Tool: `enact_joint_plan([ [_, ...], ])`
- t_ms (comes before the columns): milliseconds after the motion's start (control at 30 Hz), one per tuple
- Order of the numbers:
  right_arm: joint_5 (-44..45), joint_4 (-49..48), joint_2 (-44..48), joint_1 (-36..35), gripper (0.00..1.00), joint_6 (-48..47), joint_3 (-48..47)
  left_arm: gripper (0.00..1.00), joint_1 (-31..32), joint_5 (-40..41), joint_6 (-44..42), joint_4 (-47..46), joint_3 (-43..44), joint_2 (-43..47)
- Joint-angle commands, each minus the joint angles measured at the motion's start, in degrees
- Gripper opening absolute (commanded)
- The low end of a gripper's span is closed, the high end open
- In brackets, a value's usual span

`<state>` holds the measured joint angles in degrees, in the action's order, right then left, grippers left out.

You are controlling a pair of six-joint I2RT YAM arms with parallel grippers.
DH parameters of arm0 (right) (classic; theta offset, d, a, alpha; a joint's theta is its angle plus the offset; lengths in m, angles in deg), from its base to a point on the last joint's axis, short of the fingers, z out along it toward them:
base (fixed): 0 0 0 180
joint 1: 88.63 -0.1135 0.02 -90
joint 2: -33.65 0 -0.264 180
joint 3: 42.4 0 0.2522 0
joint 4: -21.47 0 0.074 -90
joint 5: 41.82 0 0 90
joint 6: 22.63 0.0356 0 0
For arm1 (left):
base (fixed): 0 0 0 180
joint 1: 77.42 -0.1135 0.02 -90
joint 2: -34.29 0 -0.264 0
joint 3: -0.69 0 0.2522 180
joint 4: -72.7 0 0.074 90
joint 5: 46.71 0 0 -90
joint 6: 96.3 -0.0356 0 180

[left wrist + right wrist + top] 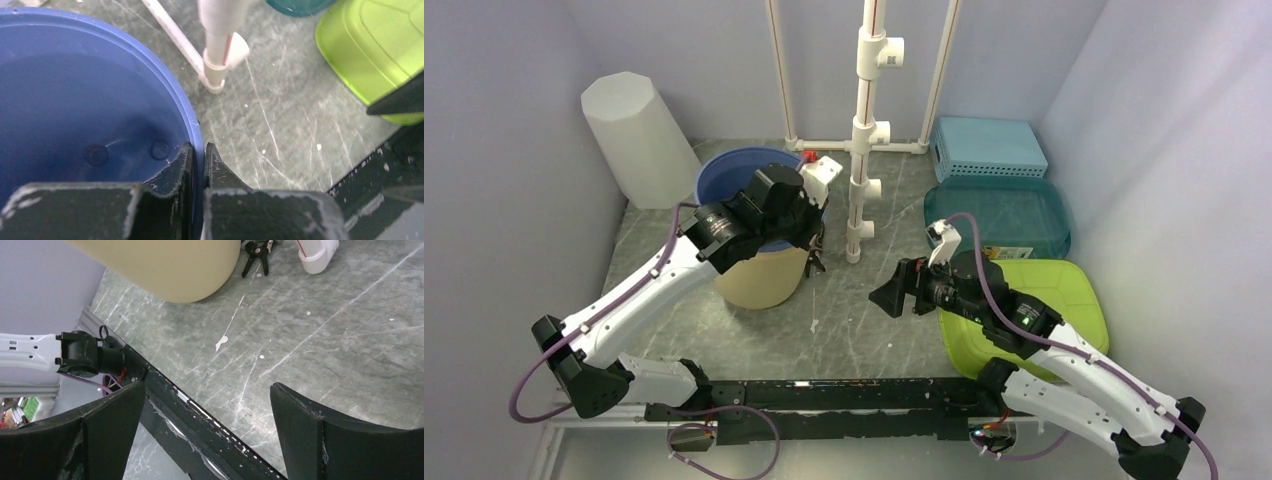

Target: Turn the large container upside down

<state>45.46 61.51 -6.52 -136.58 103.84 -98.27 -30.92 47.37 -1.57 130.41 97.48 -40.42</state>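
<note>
Large container [766, 285], beige outside, blue inside, open mouth facing up, on the left side

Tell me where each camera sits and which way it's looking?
Top camera: high behind the arms, looking down at the table; both arms show.
Left wrist: on the left gripper, looking along its fingers pinching the rim of the large container.
Right wrist: on the open right gripper, looking down at the table; both fingers show.
Shared: top and left wrist both see the green tray.

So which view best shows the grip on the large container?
Left wrist: the left jaws pinch the large container at its rim, one each side. Top view hides that behind the wrist; right wrist shows only its beige wall.
</note>
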Motion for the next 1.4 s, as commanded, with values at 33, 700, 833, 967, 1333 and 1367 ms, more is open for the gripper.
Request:
enact_joint_plan([
  [33, 2.6, 1.2, 1.4, -0.2, 1.00, 0.4, -0.5, 0.03, 0.2, 6.9, 7.8, -9.8, -2.9, 0.3],
  [700, 3.3, 0.2, 1.4, -0.2, 1.00, 1.4, 0.3, 0.03, 11.2, 12.1, 17.3, 11.3, 0.0, 6.8],
  [833, 4.2, 0.8, 2.1, -0.2, 1.00, 1.5, 0.4, 0.03, 12.2, 13.2, 17.4, 10.6, 1.3, 5.6],
  [967, 4.5, 1.0, 2.2, -0.2, 1.00, 1.4, 0.6, 0.03, 12.1, 15.2, 13.9, 2.0, -2.4, 5.4],
  [1333, 5.3, 1.8, 2.8, -0.2, 1.00, 1.8, 0.4, 0.03, 4.0, 14.3, 2.9, -20.3, -4.0, 0.5],
  [1367, 5.5, 1.9, 2.9, -0.2, 1.00, 1.9, 0.5, 0.03, 3.3, 13.5, 2.2, -22.2, -4.5, 0.4],
])
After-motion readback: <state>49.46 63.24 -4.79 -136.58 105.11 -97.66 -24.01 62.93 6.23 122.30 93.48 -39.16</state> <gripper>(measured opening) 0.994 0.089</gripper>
